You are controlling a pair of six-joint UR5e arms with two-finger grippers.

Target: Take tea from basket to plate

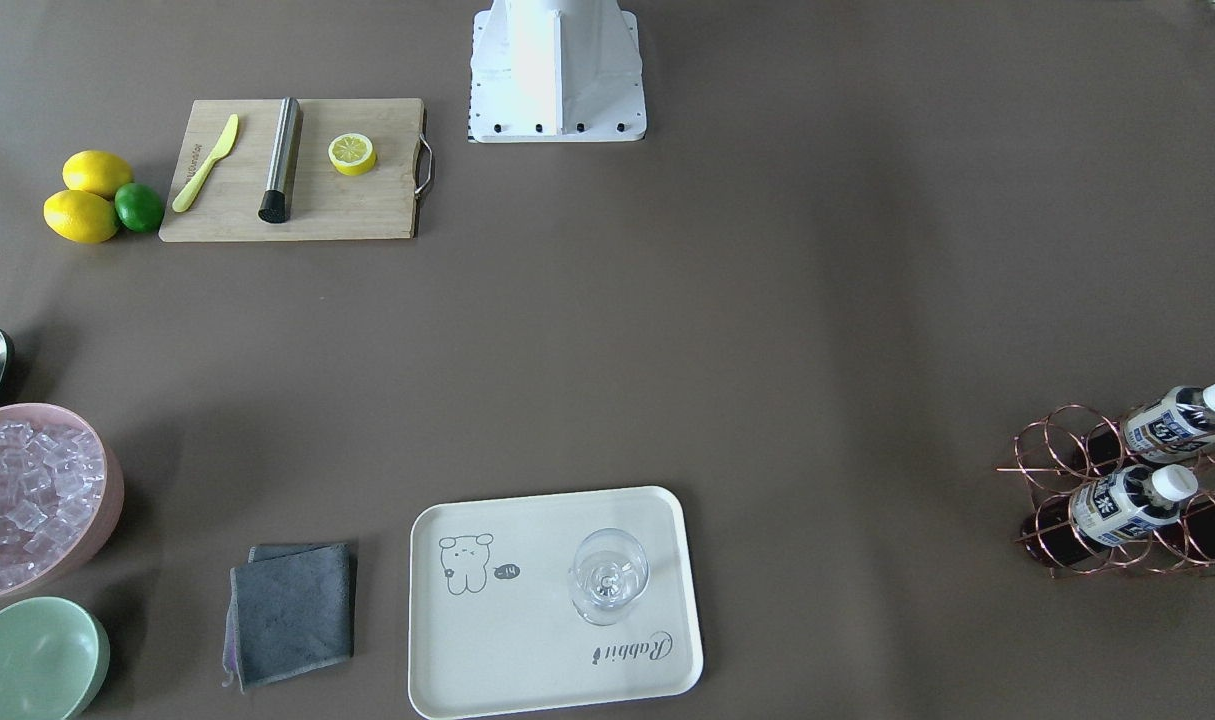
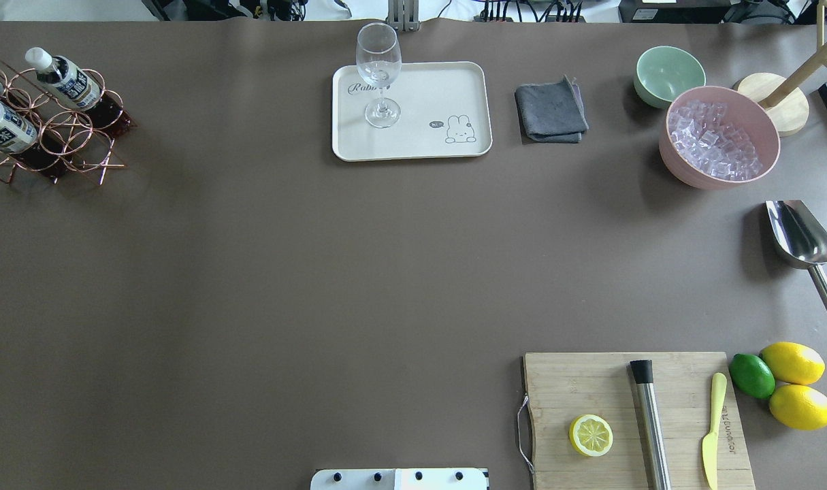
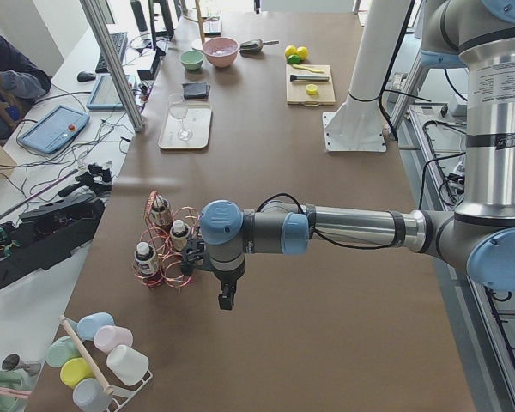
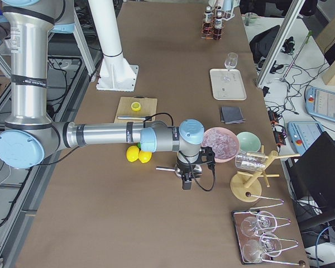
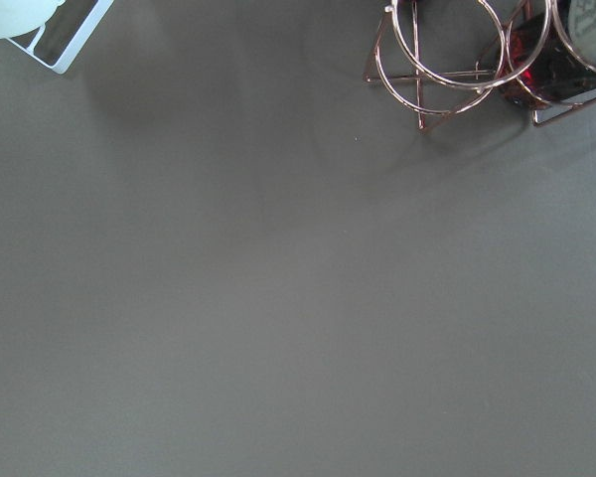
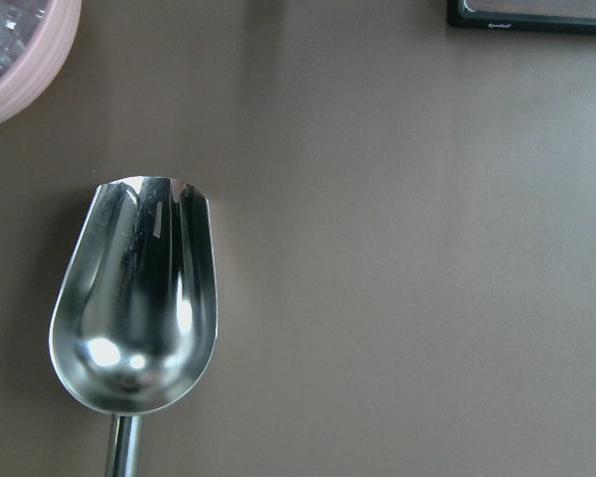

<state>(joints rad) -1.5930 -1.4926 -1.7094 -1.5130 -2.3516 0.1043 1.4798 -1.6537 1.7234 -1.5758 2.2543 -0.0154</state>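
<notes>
Three tea bottles stand in the copper wire basket (image 1: pixel 1057 470); two show whole (image 1: pixel 1172 420) (image 1: pixel 1127 500), one is cut off at the edge. In the overhead view the basket (image 2: pixel 73 129) is far left with a bottle (image 2: pixel 69 78). The cream plate (image 1: pixel 527 640) (image 2: pixel 440 88) holds a clear glass (image 1: pixel 609 575). My left gripper (image 3: pixel 227 300) hangs over the table beside the basket (image 3: pixel 167 249); I cannot tell whether it is open. My right gripper (image 4: pixel 185 184) hangs near the ice bowl; I cannot tell its state either.
A cutting board (image 2: pixel 590 388) carries a lemon half, a steel muddler and a yellow knife; two lemons and a lime (image 2: pixel 752 376) lie beside it. A pink ice bowl (image 2: pixel 719 136), mint bowl (image 2: pixel 668 71), grey cloth (image 2: pixel 549 112) and steel scoop (image 2: pixel 798 235) stand to the right.
</notes>
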